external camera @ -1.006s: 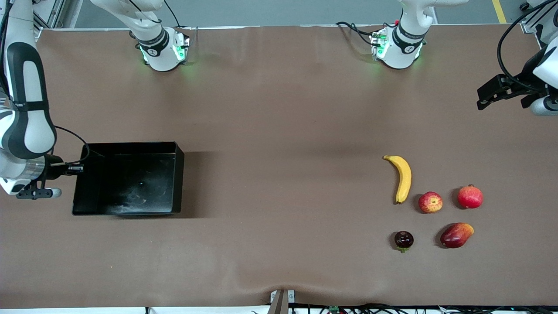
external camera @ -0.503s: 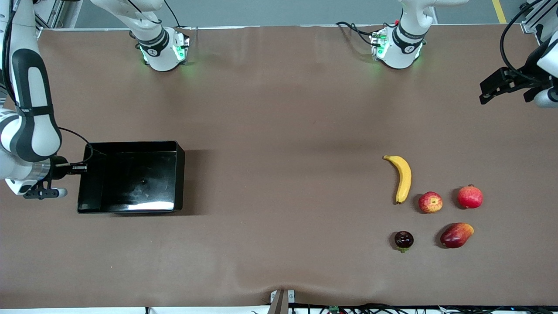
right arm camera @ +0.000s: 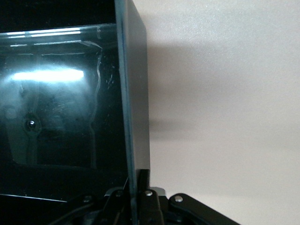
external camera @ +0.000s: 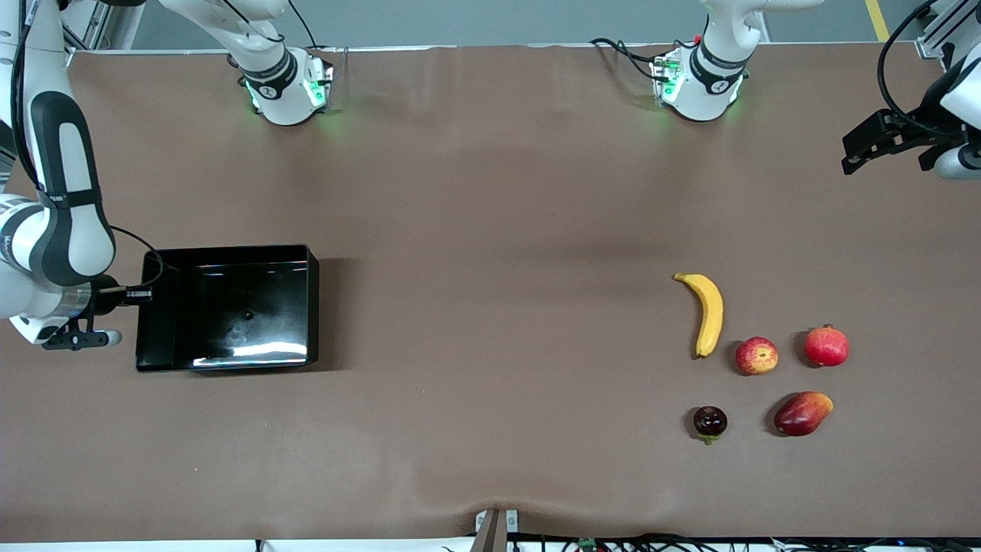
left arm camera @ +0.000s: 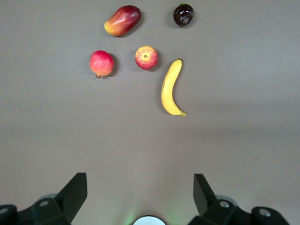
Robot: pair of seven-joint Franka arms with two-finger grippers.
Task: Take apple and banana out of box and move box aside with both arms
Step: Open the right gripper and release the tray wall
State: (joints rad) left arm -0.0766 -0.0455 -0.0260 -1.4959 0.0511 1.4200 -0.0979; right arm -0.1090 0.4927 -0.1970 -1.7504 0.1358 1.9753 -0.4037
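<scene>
The black box (external camera: 313, 307) sits at the right arm's end of the table. My right gripper (external camera: 146, 293) is shut on its end wall (right arm camera: 133, 93), with the wall's thin edge pinched between the fingers of the right gripper (right arm camera: 136, 187). The yellow banana (external camera: 710, 313) and the red-yellow apple (external camera: 756, 356) lie side by side toward the left arm's end. My left gripper (external camera: 862, 146) hangs open and empty over the table's edge at that end. Its wrist view shows the left gripper (left arm camera: 140, 197) looking down on the banana (left arm camera: 171, 87) and the apple (left arm camera: 146, 57).
A red pomegranate (external camera: 827, 346) lies beside the apple. A red-orange mango (external camera: 802, 413) and a small dark purple fruit (external camera: 710, 422) lie nearer the front camera. Brown table runs between the box and the fruits. Both arm bases stand along the table's robot side.
The box's held end has shifted a little toward the table's middle with my right gripper, and the glare inside it has moved. My left gripper has drifted toward the robots' side.
</scene>
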